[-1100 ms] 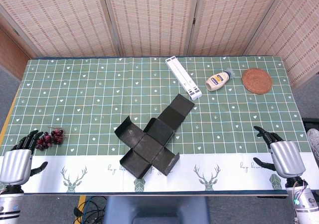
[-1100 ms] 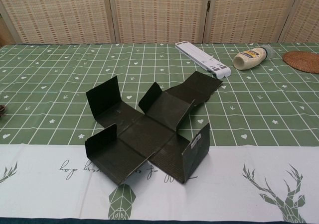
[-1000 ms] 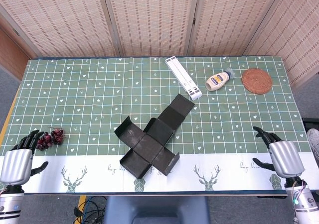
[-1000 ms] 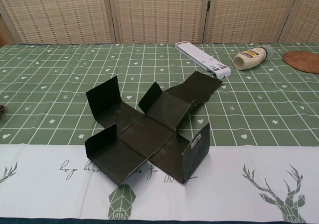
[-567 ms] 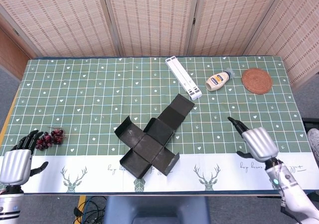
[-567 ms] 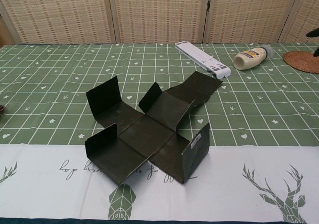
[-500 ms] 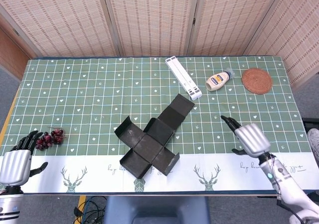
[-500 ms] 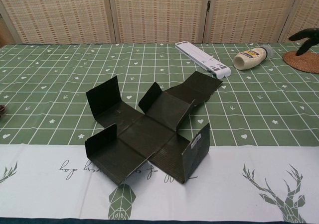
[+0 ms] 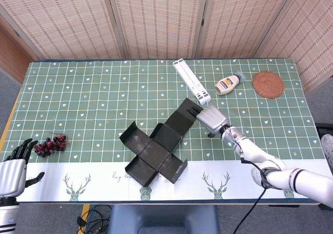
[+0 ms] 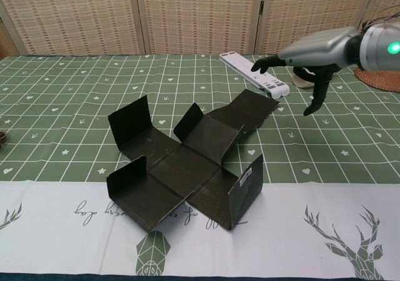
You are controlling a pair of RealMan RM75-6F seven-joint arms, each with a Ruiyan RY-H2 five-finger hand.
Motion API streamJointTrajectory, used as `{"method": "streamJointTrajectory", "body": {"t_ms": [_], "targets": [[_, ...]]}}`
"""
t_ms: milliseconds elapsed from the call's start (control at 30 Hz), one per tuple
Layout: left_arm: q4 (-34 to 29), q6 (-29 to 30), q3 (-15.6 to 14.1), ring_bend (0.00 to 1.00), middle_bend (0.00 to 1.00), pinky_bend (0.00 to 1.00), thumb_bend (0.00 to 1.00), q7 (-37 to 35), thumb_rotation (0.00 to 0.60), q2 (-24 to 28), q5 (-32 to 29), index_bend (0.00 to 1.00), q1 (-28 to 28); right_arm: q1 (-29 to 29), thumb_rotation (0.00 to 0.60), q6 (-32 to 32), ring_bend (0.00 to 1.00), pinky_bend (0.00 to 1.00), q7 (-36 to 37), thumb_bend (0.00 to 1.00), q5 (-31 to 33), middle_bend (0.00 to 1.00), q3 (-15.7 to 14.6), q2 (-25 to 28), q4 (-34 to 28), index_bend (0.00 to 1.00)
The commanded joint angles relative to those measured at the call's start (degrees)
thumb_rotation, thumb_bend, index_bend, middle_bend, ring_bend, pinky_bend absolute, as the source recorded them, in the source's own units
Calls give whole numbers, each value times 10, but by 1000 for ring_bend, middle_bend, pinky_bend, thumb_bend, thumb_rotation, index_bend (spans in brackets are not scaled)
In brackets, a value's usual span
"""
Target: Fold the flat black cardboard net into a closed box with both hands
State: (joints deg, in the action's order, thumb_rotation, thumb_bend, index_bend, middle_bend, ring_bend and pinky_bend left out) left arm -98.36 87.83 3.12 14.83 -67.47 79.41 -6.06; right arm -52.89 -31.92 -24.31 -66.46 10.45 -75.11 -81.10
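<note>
- The surface (image 9: pixel 93 88) under its green patterned cloth carries everything.
- The black cardboard net (image 9: pixel 156 145) lies spread near the front middle, several flaps tilted upward, not yet a box.
- My right hand (image 9: pixel 210 118) hovers over the net's far flap, fingers spread, holding nothing.
- My left hand (image 9: pixel 13 169) sits at the front left corner, fingers apart, empty, near the grapes (image 9: pixel 49 144).

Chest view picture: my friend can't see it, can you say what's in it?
A black cardboard net, some flaps standing up, lies on a green checked tablecloth. The robot's right hand hovers open over the net's far flap. Behind are a white flat stand, a cream squeeze bottle and a brown woven coaster.
</note>
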Motion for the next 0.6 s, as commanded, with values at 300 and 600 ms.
{"method": "streamJointTrajectory", "body": {"t_ms": [300,600], "targets": [[4,-9,3,200,143,431,63,-6,600,1,-8,158,4,-90,600,80,753,1000,13,19,-36,83,-27,-115,150,0],[10,-16,6,199,138,430,64,-12,600,3,-13,157,5,-123,600,96,749,1000,69,20,-65,81,-26,-164,210,0]]}}
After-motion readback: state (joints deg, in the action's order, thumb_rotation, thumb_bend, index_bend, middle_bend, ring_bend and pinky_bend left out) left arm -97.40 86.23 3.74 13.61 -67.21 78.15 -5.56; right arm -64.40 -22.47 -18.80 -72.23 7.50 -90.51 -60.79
